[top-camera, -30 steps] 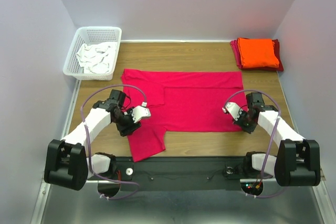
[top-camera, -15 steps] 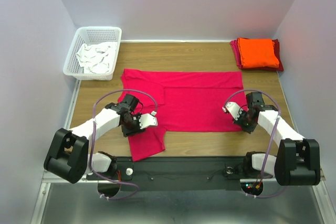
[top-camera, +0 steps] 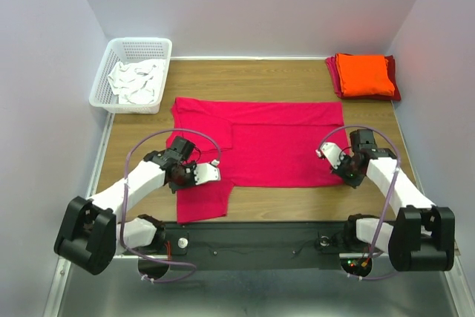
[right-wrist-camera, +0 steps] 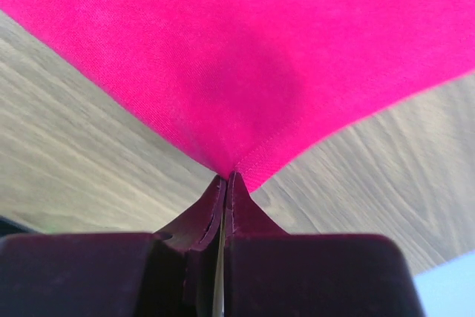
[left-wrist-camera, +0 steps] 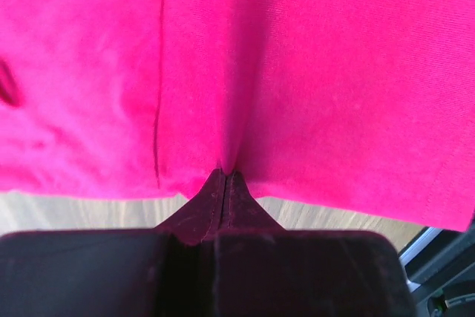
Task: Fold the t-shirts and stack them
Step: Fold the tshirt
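A pinkish-red t-shirt (top-camera: 260, 146) lies spread flat across the middle of the table, one sleeve hanging toward the near edge at the left. My left gripper (top-camera: 180, 174) is shut on the cloth near that sleeve; the left wrist view shows the pinkish-red t-shirt (left-wrist-camera: 297, 72) puckered into the left gripper (left-wrist-camera: 225, 176). My right gripper (top-camera: 347, 172) is shut on the shirt's near right corner, and the right wrist view shows the hemmed corner of the pinkish-red t-shirt (right-wrist-camera: 245, 57) pinched in the right gripper (right-wrist-camera: 226, 178). A folded orange t-shirt (top-camera: 364, 74) rests on a folded darker red t-shirt (top-camera: 394, 90) at the back right.
A white plastic basket (top-camera: 100, 87) with white cloth (top-camera: 137, 83) in it stands at the back left. Bare wooden table (top-camera: 282, 202) shows along the near edge and behind the shirt. Walls close in on the left, right and back.
The left gripper closed on the cloth by the sleeve; the sleeve shifted slightly. The right gripper stayed shut on its corner.
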Available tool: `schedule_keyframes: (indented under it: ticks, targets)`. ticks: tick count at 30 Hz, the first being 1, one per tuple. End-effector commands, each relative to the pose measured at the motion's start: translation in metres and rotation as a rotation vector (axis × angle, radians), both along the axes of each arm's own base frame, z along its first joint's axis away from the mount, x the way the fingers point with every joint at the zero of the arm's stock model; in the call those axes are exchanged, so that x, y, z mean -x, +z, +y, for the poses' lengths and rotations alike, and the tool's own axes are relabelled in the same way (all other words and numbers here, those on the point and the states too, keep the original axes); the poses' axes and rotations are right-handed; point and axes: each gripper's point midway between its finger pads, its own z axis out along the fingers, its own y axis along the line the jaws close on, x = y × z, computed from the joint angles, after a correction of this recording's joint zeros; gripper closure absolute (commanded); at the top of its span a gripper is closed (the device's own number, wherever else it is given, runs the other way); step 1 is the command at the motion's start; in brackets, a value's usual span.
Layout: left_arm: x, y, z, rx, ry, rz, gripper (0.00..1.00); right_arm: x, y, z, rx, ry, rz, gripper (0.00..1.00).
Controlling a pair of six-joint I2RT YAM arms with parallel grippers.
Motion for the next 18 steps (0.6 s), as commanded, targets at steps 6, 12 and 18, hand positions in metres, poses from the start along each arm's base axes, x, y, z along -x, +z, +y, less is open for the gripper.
schedule_keyframes:
  ticks: [6,12,18]
  targets:
    - [0.003,0.045,-0.001,0.056,0.012,-0.033,1.0,-0.008,0.048,-0.003,0.011,0.01,-0.099,1.0]
    - [-0.007,0.062,-0.003,0.086,0.029,-0.046,1.0,-0.019,0.058,-0.004,0.017,0.029,-0.09,0.99]
    - [-0.033,0.077,0.0,0.114,0.061,-0.04,1.0,-0.044,0.067,-0.005,0.011,0.034,-0.078,0.99]
